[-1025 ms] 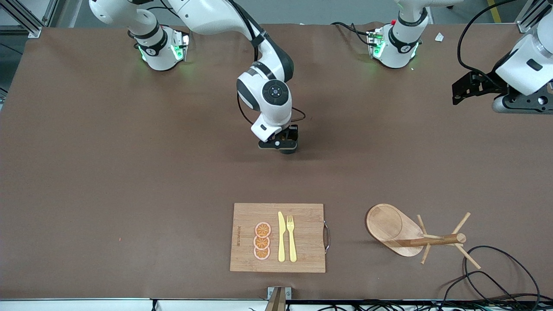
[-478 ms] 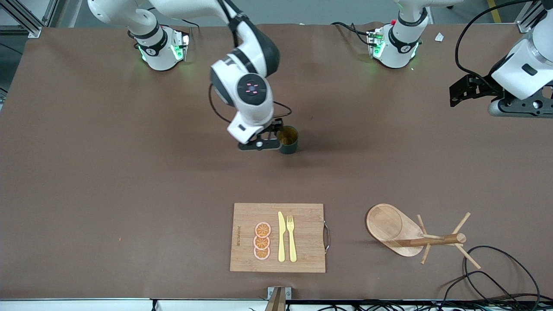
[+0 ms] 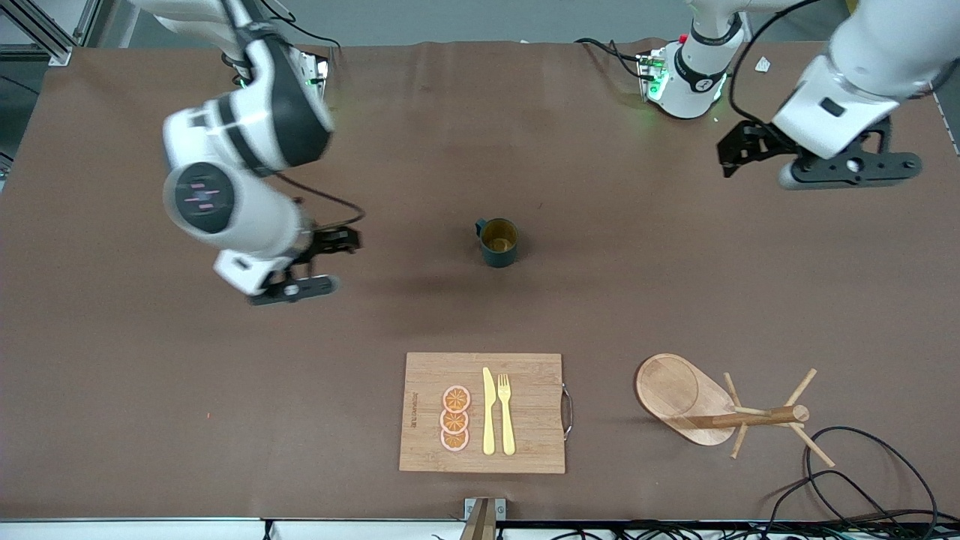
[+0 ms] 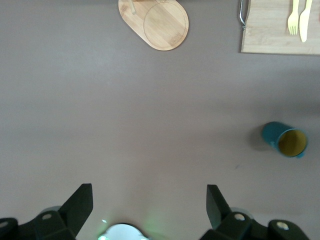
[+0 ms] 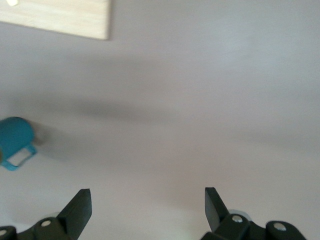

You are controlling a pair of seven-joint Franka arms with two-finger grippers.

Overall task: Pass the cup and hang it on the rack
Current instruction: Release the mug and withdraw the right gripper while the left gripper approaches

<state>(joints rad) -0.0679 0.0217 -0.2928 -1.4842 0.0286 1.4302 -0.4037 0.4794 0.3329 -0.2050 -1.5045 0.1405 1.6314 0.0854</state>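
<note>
Brown tabletop carries the cup point(image 3: 497, 241) upright at its middle, handle at ten o'clock, the rack point(image 3: 720, 409) well apart at four o'clock. Since a second ago the right gripper point(image 3: 300, 274), jaws wide, has let go and withdrawn. Left gripper point(image 3: 810, 154), wide too, should descend squarely, leaving the handle free.

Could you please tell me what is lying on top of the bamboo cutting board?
On the cutting board lie three orange slices, a yellow knife and a yellow fork. Whatever is beneath them is covered.
</note>
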